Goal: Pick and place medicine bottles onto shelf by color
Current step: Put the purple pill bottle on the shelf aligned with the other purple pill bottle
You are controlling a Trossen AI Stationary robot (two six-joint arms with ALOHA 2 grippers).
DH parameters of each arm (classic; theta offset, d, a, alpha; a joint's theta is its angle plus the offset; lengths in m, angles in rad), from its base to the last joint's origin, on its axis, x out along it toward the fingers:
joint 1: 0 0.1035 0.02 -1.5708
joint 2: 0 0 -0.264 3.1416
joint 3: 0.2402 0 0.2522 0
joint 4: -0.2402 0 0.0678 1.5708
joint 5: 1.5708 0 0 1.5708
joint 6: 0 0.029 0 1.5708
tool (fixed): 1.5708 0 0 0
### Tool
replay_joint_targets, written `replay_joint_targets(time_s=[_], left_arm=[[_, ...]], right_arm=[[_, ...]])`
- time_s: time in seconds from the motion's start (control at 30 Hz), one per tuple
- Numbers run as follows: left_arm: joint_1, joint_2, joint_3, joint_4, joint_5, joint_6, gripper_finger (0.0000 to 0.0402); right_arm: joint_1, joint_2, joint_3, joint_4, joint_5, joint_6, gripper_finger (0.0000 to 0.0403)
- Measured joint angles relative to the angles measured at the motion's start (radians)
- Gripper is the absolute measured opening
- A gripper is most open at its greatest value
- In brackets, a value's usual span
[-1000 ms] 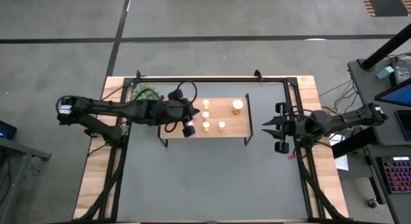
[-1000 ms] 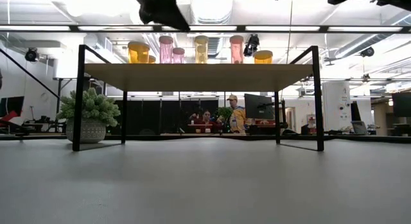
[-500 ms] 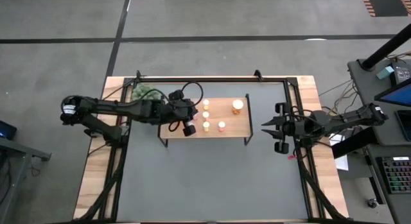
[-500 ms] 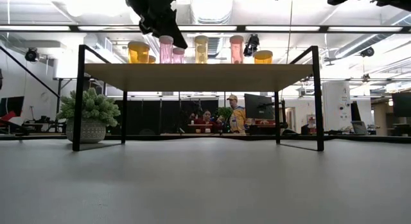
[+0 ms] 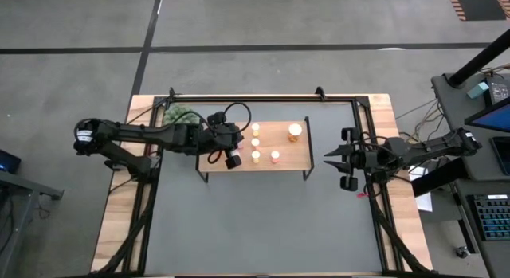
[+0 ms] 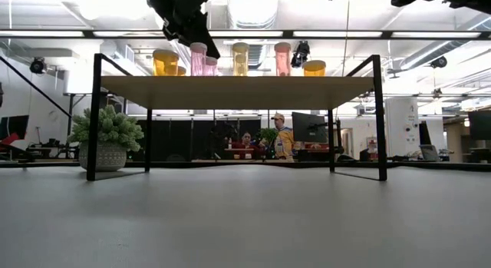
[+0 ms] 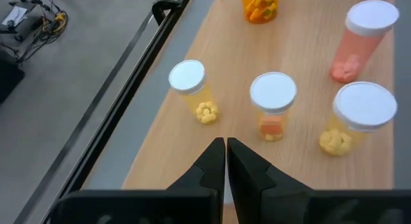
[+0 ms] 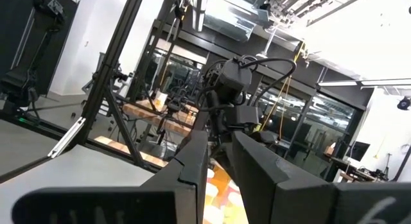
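Observation:
The light-wood shelf (image 5: 288, 150) stands on black legs at the far middle of the table. Several white-capped medicine bottles stand on it: small yellow ones (image 7: 191, 88) (image 7: 358, 116), one with orange pills (image 7: 272, 103), a pink one (image 7: 363, 36) and a larger orange one (image 5: 295, 132). My left gripper (image 7: 225, 144) is shut, slanting down over the shelf's left part just short of these bottles, with nothing between its fingers. In the low view it hangs beside a pink bottle (image 6: 198, 59). My right gripper (image 5: 327, 157) waits right of the shelf, narrowly open and empty.
A green plant in a pot (image 5: 179, 116) stands at the far left beside the shelf. A black frame (image 5: 263, 97) runs round the grey table top. The near half of the table holds nothing. People sit in the room beyond (image 6: 265, 141).
My left gripper has tipped its fingers downward and sunk a little toward the shelf top beside the pink bottles, staying shut; in the last half second it has kept still. The bottles have stayed where they stood.

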Motion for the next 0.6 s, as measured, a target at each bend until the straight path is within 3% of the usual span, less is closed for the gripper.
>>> replay_joint_targets(time_s=[0.6], left_arm=[[0.000,0.000,0.000,-0.006,-0.008,-0.002,0.0000]], right_arm=[[0.000,0.000,0.000,0.000,0.000,0.000,0.0063]])
